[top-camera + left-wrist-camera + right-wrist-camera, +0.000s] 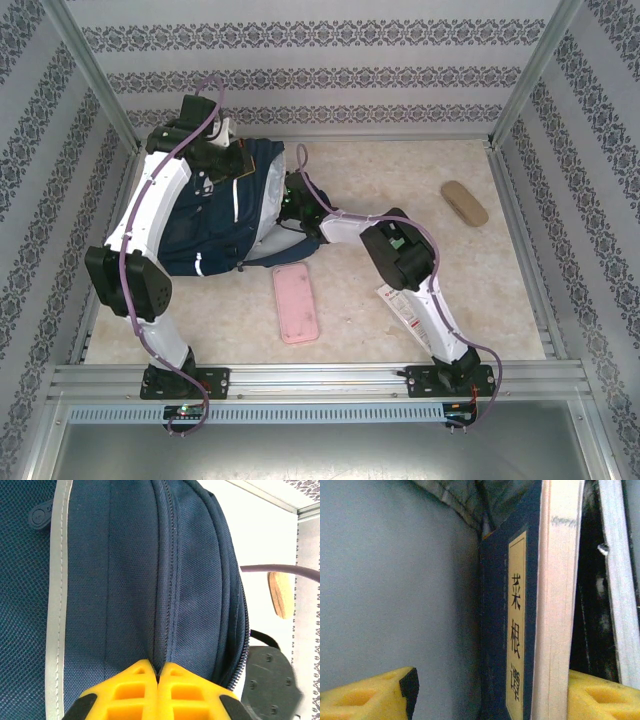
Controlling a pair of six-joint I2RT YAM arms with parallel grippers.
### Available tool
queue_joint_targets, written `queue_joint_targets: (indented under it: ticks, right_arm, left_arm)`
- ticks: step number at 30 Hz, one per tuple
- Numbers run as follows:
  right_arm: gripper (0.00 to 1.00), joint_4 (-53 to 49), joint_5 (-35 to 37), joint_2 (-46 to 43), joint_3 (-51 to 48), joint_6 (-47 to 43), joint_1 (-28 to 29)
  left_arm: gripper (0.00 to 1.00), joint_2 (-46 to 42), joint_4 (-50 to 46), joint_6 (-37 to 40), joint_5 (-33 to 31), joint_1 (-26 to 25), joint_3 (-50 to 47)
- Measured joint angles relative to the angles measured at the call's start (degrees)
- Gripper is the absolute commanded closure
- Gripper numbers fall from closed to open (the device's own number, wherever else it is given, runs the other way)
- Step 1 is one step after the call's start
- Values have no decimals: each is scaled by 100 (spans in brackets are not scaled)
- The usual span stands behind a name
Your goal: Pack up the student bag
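Where my R arm dips into the mouth of the student bag (215, 230), my R gripper (490, 692) stands w/ its yellow fingers (367, 697) spread wide and nothing clamped.

Inside the bag, per the R wrist view, there's pale grey lining (395, 580) on the left. Right beside it a book (495, 630) stands on edge. It has a navy cover w/ a tan label (516, 630) of dark characters, and its cream page block (555, 605) faces right. The book sits btw my two fingers. The left finger is apart from the cover. The right one is just beside the pages, but I can't tell if they touch. Past a dark gap further right stands a pale slab (620, 590) in the same compartment, too cropped to name.

The bag itself lies at the back left of the table (400, 180), navy side up, w/ its opening toward the centre. My L gripper (158, 672) is at the bag's far top edge, fingers closed tight together. The tips meet right on a zip (162, 555) seam of the navy fabric. Whether a fold or tab is nipped btw them I can't tell. A grey reflective stripe (57, 580) runs along the fabric to the left of them.

Outside the bag, on the table:
- A pink case (295, 303) lies flat just in front of the bag.
- A booklet (398, 305) w/ red print lies partly under my R arm.
- A tan oval pad (464, 203) lies well apart at the back right.
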Motion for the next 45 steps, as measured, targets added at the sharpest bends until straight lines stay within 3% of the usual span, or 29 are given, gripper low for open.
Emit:
queue_joint_targets:
  ticks: [3, 6, 14, 17, 20, 24, 25, 28, 29, 31, 34, 36, 45]
  right_arm:
    - [29, -101, -4, -363, -435, -125, -131]
    - [20, -186, -11, -673, -815, -234, -278]
    - [26, -308, -22, -1049, -1266, -415, -433]
    - [38, -481, -26, -1047, -1266, -505, -417]
    - [72, -697, -55, -968, -1200, -699, -389]
    - [98, -977, -114, -654, -861, -911, -341]
    - [100, -1038, -144, -560, -739, -962, -326]
    - [99, -1294, -249, -247, -184, -1021, -269]
    - [94, -1414, -289, -125, 79, -1067, -254]
    - [69, -1657, -339, 76, 551, -1163, -208]
    - [48, -2035, -415, 170, 935, -1375, -153]
    - [43, -2243, -437, 146, 984, -1552, -142]
    - [41, -3620, -212, -479, 890, -2358, -155]
  left_arm:
    - [100, -7, 7, 24, -2, 0, -33]
    - [100, -15, 22, 81, -22, 0, -105]
    - [100, -24, 179, 142, -4, 0, -264]
    - [100, -24, 219, 142, 9, 0, -286]
    - [100, -24, 238, 142, 35, 0, -289]
    - [100, -24, 258, 140, 63, 0, -297]
    - [100, -24, 258, 138, 74, 0, -297]
    - [100, -26, 260, 127, 109, 0, -297]
    - [100, -26, 260, 125, 125, 0, -297]
    - [100, -26, 260, 125, 138, 0, -297]
    - [100, -24, 260, 127, 136, 4, -297]
    - [100, -24, 260, 129, 133, 4, -297]
    - [100, -24, 260, 133, 129, 4, -297]
